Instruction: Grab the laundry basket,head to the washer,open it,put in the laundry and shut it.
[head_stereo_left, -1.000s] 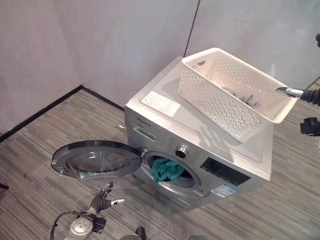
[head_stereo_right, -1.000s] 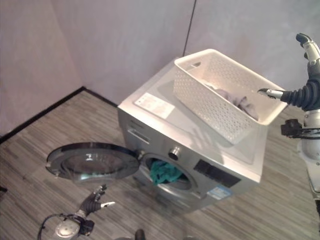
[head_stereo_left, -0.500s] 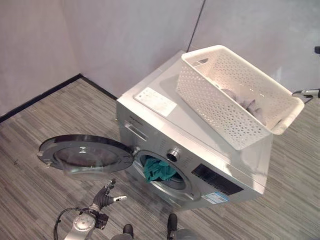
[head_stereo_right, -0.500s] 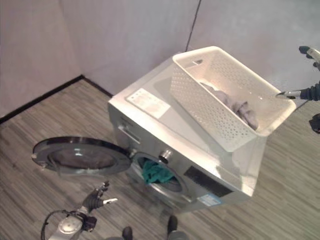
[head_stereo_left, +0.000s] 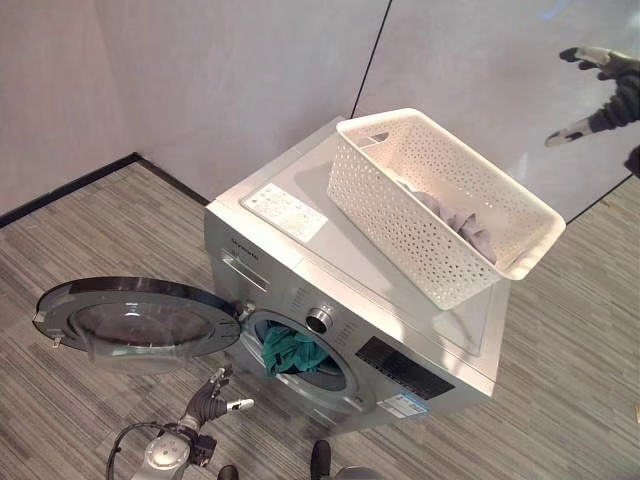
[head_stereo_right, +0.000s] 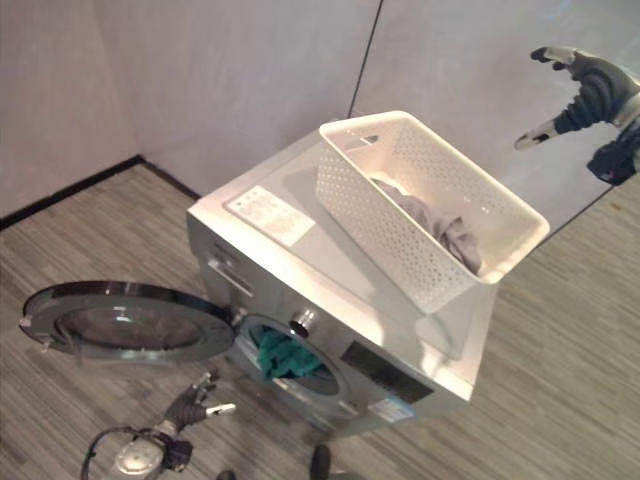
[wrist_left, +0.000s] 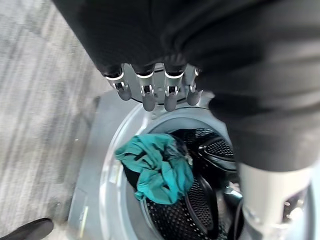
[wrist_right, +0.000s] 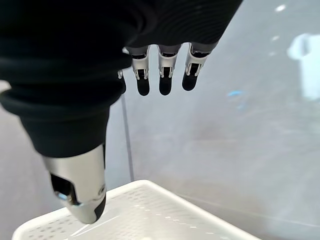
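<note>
Left eye view: my right hand (head_stereo_left: 603, 88) hangs released, up and right of the laundry basket (head_stereo_left: 440, 205); left hand (head_stereo_left: 212, 398) relaxed below the washer (head_stereo_left: 300, 290) door (head_stereo_left: 130, 318).

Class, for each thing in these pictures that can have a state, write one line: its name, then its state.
Washer door: swung wide open.
Teal garment: hanging out over the drum's rim.
Laundry basket: on the washer top, overhanging the edge, grey laundry inside.
Left hand: open, empty, before the drum.
Right hand: open, raised, clear of the basket.
</note>
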